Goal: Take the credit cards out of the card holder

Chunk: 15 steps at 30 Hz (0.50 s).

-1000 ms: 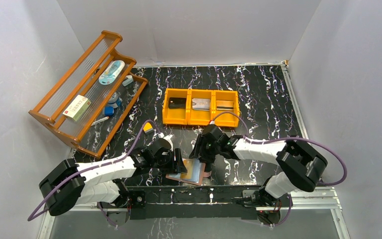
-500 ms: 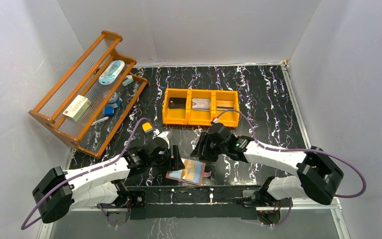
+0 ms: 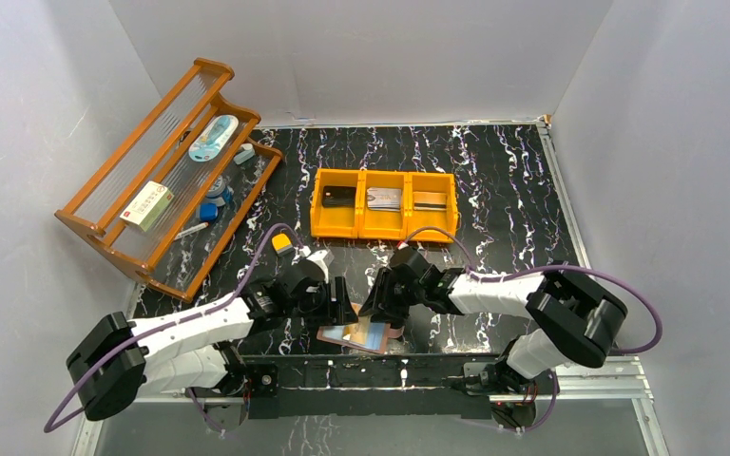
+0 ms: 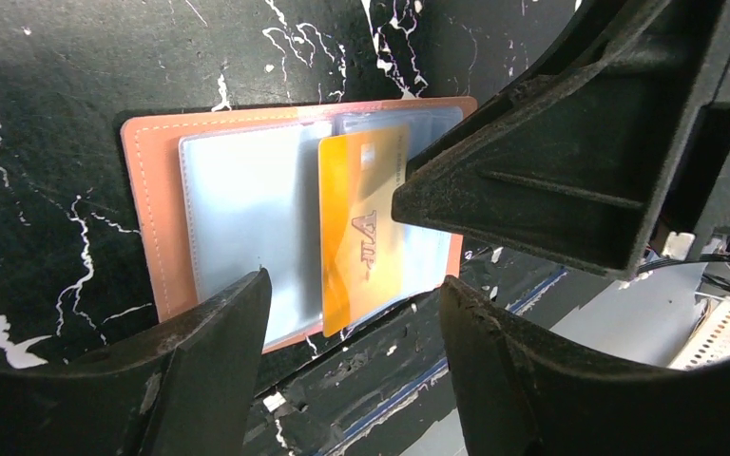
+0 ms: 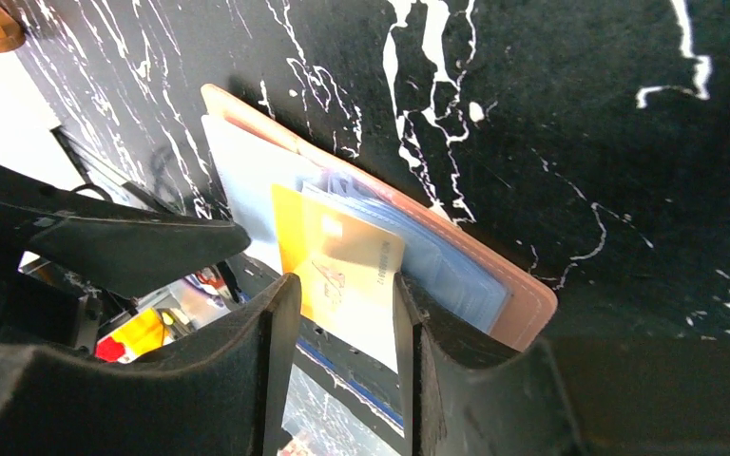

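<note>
Your left gripper [image 4: 352, 290]: jaws wide apart, holding nothing, over the near edge of the salmon-pink card holder [image 4: 147, 218]. Your right gripper [image 5: 345, 283]: fingers straddle the yellow credit card [image 4: 361, 218] jutting from the holder; can't tell if it's clamped. Card reads "VIP".

A robotics lab test booth: plain grey walls [image 3: 646, 114] enclose a black marbled table [image 3: 504, 180] edged with aluminium rail [image 3: 618, 388].
</note>
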Each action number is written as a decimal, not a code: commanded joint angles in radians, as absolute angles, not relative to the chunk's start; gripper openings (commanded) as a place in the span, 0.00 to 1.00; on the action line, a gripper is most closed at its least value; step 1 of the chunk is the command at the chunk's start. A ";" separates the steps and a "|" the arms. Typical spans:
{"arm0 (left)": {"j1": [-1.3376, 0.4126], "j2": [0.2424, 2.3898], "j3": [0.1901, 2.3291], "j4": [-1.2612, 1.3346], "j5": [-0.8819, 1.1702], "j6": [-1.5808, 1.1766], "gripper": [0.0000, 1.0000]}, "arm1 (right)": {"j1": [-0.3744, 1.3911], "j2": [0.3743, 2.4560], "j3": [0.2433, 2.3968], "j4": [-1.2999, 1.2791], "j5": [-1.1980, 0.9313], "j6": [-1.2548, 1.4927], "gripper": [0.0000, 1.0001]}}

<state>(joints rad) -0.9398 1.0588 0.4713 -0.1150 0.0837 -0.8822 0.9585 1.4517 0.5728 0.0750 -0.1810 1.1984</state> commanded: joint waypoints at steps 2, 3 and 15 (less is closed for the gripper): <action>-0.943 1.109 0.469 -0.079 0.122 -0.887 0.61 | 0.962 1.500 0.523 0.086 -0.147 1.202 0.48; -0.943 1.114 0.462 -0.081 0.113 -0.898 0.60 | 0.961 1.499 0.521 0.085 -0.142 1.202 0.48; -0.942 1.090 0.352 0.057 0.108 -1.016 0.39 | 0.961 1.491 0.491 0.071 -0.117 1.211 0.47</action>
<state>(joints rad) -0.9398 1.1179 0.3843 0.0074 0.0978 -0.9817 0.9569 1.4612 0.5385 0.1532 -0.1883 1.2301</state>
